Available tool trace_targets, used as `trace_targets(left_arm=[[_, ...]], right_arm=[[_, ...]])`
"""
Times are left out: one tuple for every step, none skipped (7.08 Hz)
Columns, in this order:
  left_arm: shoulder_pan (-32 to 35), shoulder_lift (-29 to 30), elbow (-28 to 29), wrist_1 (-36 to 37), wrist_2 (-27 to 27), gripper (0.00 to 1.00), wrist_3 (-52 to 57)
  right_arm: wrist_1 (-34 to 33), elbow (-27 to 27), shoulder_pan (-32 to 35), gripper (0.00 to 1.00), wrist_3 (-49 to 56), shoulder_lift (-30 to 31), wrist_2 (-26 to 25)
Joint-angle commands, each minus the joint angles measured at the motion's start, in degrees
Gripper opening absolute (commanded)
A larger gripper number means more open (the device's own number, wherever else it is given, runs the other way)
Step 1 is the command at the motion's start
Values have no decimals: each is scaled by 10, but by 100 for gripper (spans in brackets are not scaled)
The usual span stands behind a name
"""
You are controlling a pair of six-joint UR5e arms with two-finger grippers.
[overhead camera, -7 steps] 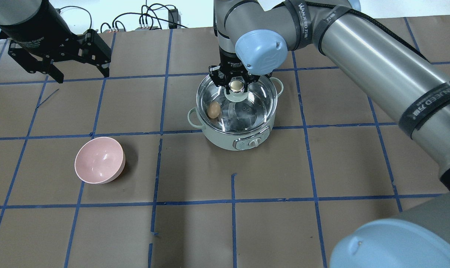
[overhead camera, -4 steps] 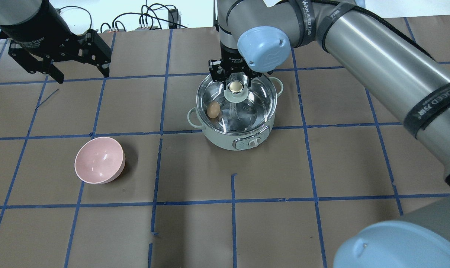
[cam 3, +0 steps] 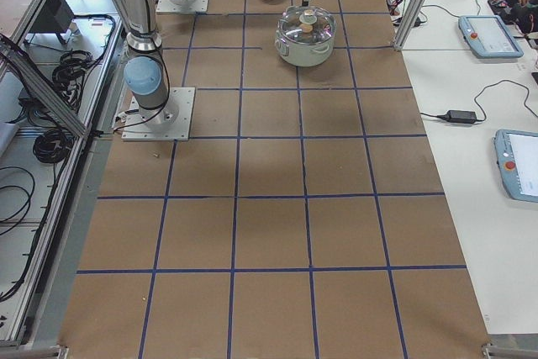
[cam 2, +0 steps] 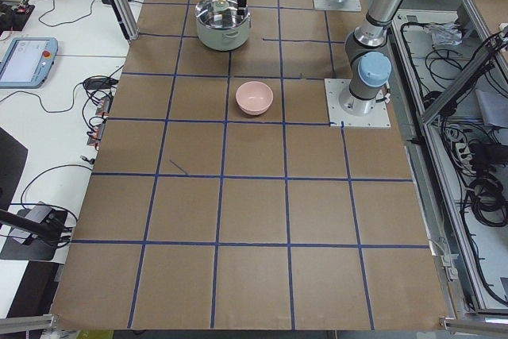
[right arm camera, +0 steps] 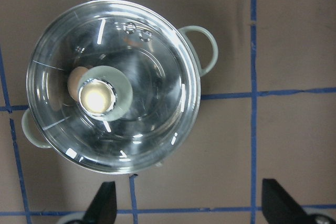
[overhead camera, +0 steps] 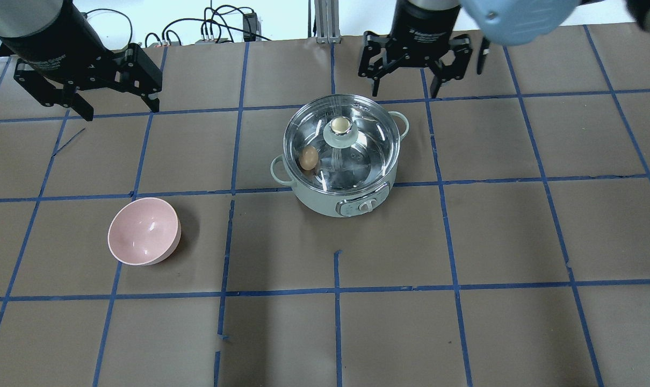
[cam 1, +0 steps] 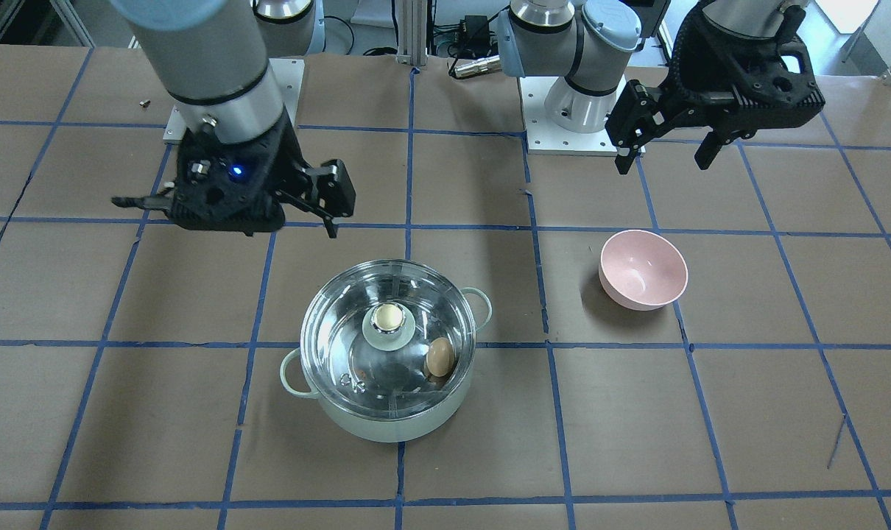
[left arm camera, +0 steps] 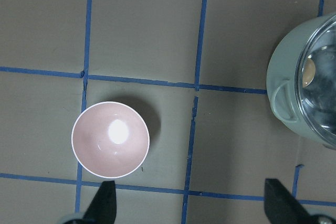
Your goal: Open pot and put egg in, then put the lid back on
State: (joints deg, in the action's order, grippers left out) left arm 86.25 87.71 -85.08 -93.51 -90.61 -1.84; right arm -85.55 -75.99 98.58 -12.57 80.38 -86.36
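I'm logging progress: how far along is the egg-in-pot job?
Looks finished: the egg lies inside the pot, and the lid sits on the rim. Nothing is in hand: the right gripper and left gripper are open, clear of it. Nothing appears left.

Seen from the left wrist, the pot [left arm camera: 278, 72], off to the right of the left gripper [left arm camera: 190, 203], is cut by the picture's edge, so only one handle shows; of the gripper only its fingertips [left arm camera: 105, 203] show. Ahead of the right gripper [right arm camera: 189, 203], the knob [right arm camera: 97, 97] of the lid [right arm camera: 157, 66] covers part of the egg [right arm camera: 73, 80]. From the left end of the table [cam 2: 238, 196] the egg is too small to tell.
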Motion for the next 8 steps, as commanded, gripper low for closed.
trace_targets(left_arm=[[2,3,-1,0,1,100,-5],[3,3,-2,-1,4,100,-14],[3,3,-4,0,5,100,-14],[3,3,-4,0,5,100,-14],[3,3,-3,-1,5,100,-14],[3,3,-3,0,5,100,-14],[3,3,-4,0,5,100,-14],[3,3,-3,0,5,100,-14]], right_arm=[[59,-36,-42,100,14,61,-9],[56,-60,-53,100,21,71,-7],[49,-73,-52,100,29,81,-1],[42,-77,-53,100,29,85,-6],[42,-75,-56,100,29,84,-7],[27,-72,-51,100,30,85,-3],[-41,-78,-53,100,30,84,-4],[-44,-80,-51,100,30,85,-6]])
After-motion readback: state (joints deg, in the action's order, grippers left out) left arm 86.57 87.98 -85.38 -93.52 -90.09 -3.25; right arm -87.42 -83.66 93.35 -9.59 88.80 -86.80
